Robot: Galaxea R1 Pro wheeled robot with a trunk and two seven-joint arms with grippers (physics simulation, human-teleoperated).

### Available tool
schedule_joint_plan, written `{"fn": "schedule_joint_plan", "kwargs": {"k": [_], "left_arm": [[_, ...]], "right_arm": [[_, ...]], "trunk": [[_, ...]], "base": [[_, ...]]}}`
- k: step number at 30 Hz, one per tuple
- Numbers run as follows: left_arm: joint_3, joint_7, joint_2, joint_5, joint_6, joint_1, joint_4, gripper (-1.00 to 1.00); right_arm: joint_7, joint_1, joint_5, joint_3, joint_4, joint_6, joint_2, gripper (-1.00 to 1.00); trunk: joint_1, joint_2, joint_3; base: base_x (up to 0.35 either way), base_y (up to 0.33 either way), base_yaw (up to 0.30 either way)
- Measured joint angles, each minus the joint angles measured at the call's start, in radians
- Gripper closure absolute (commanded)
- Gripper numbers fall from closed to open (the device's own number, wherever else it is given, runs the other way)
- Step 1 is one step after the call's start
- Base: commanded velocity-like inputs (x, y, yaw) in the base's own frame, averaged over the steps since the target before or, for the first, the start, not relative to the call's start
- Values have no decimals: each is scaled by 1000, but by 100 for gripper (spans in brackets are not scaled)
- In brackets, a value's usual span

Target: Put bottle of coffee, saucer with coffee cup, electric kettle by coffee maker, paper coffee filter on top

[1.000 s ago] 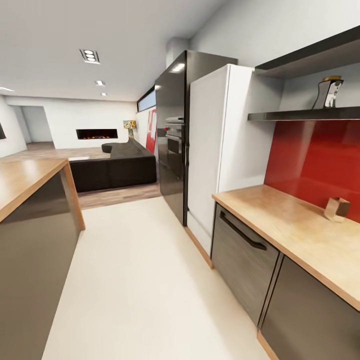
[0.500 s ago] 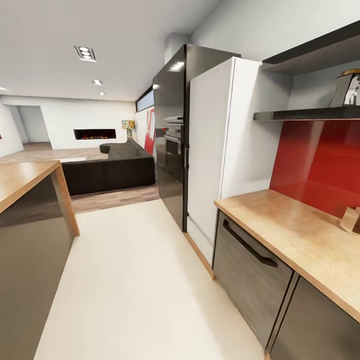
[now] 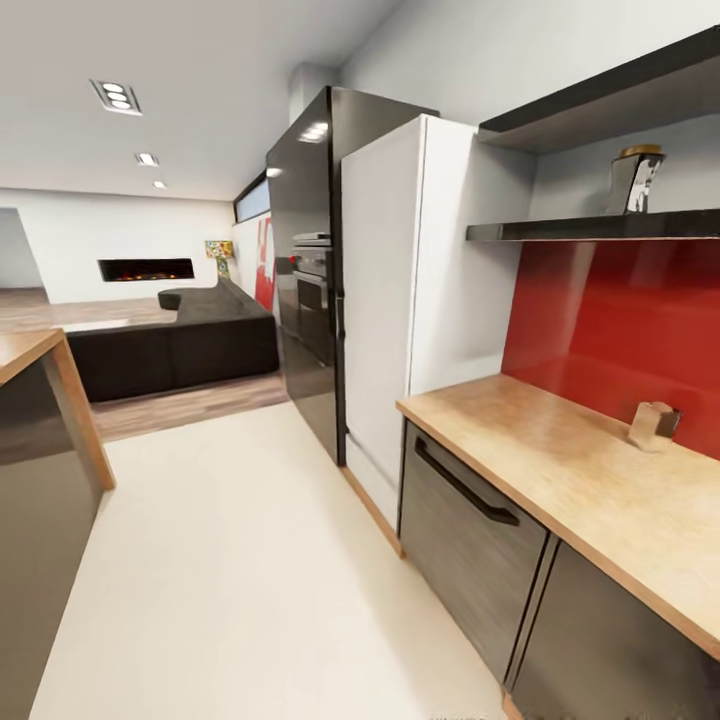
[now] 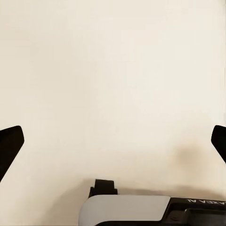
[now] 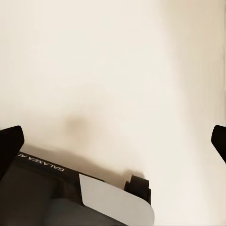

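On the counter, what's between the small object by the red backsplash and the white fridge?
Head view: only bare wooden countertop lies between the small tan object and the white fridge.

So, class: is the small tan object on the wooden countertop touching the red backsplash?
Cannot tell. In the head view the small tan object stands on the countertop, overlapping the red backsplash in the picture; no gap or contact shows plainly.

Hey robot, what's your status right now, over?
Left claw open, right claw open, both empty over pale floor. Bottle on black shelf. Small tan box on countertop.
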Motion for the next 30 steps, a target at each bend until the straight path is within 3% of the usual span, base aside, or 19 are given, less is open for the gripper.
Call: {"fn": "schedule_joint_plan", "kwargs": {"k": [10,20,30], "left_arm": [[0,0,0,-1,0,0,0,-100],[0,0,0,-1,1,0,-1,-100],[0,0,0,0,0,0,0,-100]], "right_arm": [[1,33,0,0,2,0,-3,-100],[0,35,0,0,0,0,-3,-100],[1,35,0,0,1,0,-3,-100]], "trunk": [[0,0,4],[0,0,5],[0,0,5]], "base": [[0,2,-248],[68,199,-84],[16,38,-225]]}}
